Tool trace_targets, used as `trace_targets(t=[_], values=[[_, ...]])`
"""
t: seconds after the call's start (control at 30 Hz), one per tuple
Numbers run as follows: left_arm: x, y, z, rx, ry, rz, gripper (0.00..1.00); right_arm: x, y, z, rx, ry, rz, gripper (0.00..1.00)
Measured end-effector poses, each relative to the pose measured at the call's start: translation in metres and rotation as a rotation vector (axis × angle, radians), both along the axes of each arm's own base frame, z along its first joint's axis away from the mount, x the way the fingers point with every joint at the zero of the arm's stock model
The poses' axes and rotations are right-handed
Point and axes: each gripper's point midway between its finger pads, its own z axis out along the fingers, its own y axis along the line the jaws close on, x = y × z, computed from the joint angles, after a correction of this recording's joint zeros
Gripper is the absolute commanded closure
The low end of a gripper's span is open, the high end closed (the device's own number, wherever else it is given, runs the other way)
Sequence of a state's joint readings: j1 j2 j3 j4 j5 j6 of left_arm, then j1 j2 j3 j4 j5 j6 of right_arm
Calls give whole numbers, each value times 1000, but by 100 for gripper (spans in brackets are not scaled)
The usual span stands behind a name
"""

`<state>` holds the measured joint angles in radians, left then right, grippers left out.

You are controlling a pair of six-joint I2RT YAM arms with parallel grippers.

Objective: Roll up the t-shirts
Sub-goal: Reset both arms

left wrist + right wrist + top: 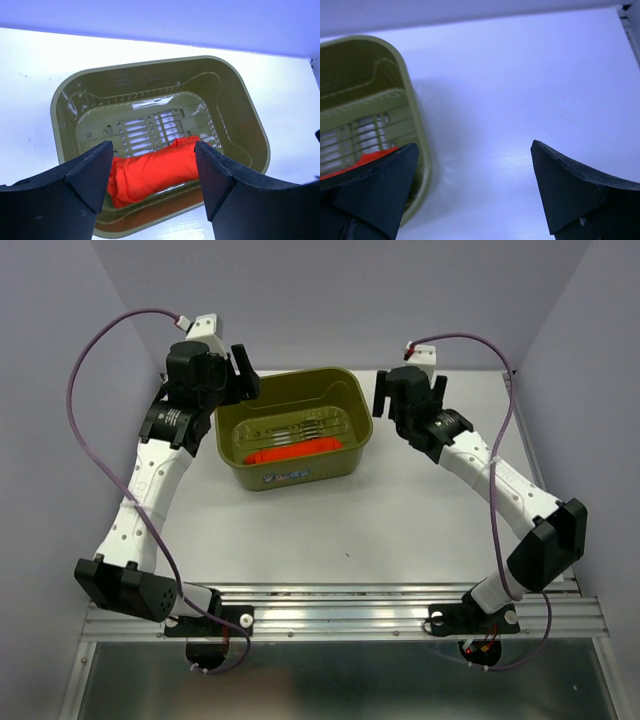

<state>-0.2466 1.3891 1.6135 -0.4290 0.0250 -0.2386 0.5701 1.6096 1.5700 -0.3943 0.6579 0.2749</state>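
The orange-red t-shirt [295, 450] lies rolled into a short bundle inside the olive-green basket [355, 400], along its near wall. My left gripper [244, 378] hovers open above the basket's left rim. In the left wrist view the rolled t-shirt [155, 172] shows between and below the open left gripper [152, 147], with nothing touching the fingers [90, 175]. My right gripper [383, 400] stands open beside the basket's right rim. In the right wrist view the right gripper [474, 146] is open over bare table, and only a sliver of the t-shirt [370, 158] shows.
The basket [65, 100] has a slotted floor and stands mid-table towards the back. Its right rim [415, 120] lies just left of the right gripper. Purple cables loop off both wrists. White walls close in the table at the back and sides.
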Motion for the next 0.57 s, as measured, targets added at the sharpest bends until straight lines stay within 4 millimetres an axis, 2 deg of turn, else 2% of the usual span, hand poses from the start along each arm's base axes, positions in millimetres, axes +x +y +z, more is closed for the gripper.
trace_targets(t=[0.2,0.33,0.47,0.57], values=[[-22,6,-19,1,27,5,23,-57,-50,-28,-46,63,-103,0],[-39,10,-31,-1,35,6,23,-86,-76,-31,-45,60,-164,0],[-56,18,-35,-7,12,32,22,-100,-85,-37,-24,71,-196,0],[-68,26,-35,-9,-9,59,22,-105,-87,-50,-13,100,-205,0]])
